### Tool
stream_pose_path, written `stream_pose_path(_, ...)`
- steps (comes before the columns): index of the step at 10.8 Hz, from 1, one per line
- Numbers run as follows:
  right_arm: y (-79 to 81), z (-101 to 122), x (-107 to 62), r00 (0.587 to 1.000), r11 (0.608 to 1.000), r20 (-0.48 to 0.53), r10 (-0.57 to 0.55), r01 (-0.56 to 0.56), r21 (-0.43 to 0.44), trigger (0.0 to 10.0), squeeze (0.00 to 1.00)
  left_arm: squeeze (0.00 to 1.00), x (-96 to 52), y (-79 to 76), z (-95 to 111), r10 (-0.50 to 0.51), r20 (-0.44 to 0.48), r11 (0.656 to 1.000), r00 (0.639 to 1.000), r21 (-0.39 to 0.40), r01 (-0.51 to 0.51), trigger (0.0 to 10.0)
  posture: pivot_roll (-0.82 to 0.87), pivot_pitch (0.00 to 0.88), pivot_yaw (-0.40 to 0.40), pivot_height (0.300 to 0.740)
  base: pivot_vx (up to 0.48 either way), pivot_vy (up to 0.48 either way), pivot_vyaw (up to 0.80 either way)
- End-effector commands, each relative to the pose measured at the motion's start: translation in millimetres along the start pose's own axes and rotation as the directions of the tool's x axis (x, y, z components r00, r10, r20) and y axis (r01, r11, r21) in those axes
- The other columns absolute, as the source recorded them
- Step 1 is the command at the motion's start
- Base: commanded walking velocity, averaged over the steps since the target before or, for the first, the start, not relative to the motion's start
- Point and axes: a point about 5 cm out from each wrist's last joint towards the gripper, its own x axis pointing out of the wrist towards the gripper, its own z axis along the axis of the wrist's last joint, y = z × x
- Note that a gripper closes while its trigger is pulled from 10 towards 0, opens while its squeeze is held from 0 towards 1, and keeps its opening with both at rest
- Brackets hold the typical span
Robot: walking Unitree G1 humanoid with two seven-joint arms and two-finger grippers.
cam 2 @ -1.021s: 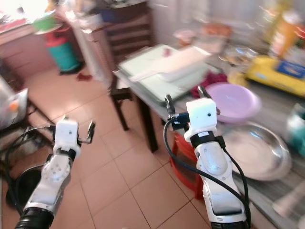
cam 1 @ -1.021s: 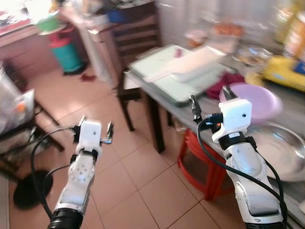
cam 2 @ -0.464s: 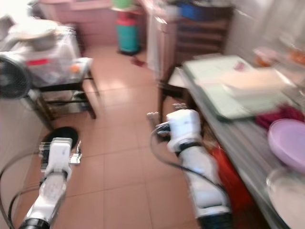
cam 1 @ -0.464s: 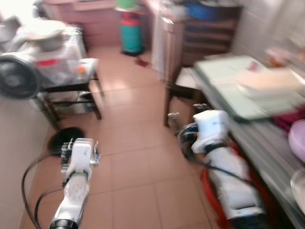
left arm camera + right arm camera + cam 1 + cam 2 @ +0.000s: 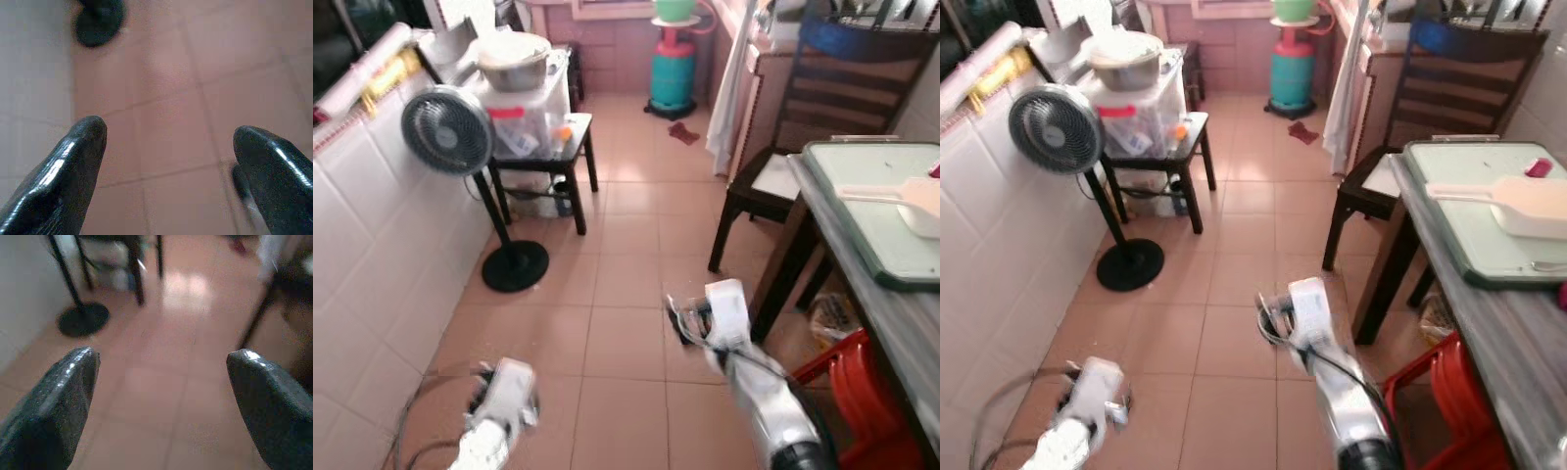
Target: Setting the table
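The grey table (image 5: 893, 328) runs along the right edge. On it lies a pale green tray (image 5: 862, 196) with a white scoop (image 5: 913, 204) on top. My right gripper (image 5: 677, 313) hangs over the tiled floor just left of the table's corner, open and empty; its black fingers (image 5: 58, 396) stand wide apart over bare tiles. My left gripper (image 5: 171, 139) is low at the bottom left, blurred, above the floor near the white tiled wall. It is open too, with nothing between its fingers (image 5: 73, 161).
A dark wooden chair (image 5: 773, 181) stands at the table's far end, and a red stool (image 5: 862, 392) sits beneath the table. A standing fan (image 5: 445, 127) and a small black side table (image 5: 548, 162) with a metal bowl (image 5: 514, 59) line the left wall. A teal gas cylinder (image 5: 671, 73) stands at the back.
The whole view has swung left, away from the table; the purple bowl and metal dish have left the picture. Both arms now sit lower over the floor, grippers still empty.
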Motion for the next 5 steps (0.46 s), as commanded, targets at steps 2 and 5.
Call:
stream_pose_path(2,-17.3,-36,-7.4,0.979,0.987,-0.164,-0.12,0.136,0.088,10.0,0.0,0.0,-2.2,-15.4,-14,-0.106,-0.103,0.993,0.989,0.031,0.11,10.0,-0.09,0.005,0.055,0.74,0.0,0.0,0.0)
stream_pose_path(5,-32.3,-75,-29.3,0.909,0.954,-0.355,-0.218,0.276,0.121,10.0,0.0,0.0,-4.8,-29.3,-18,-0.222,-0.131,0.97,0.966,0.069,0.232,10.0,-0.11,0.003,0.063,0.74,0.0,0.0,0.0)
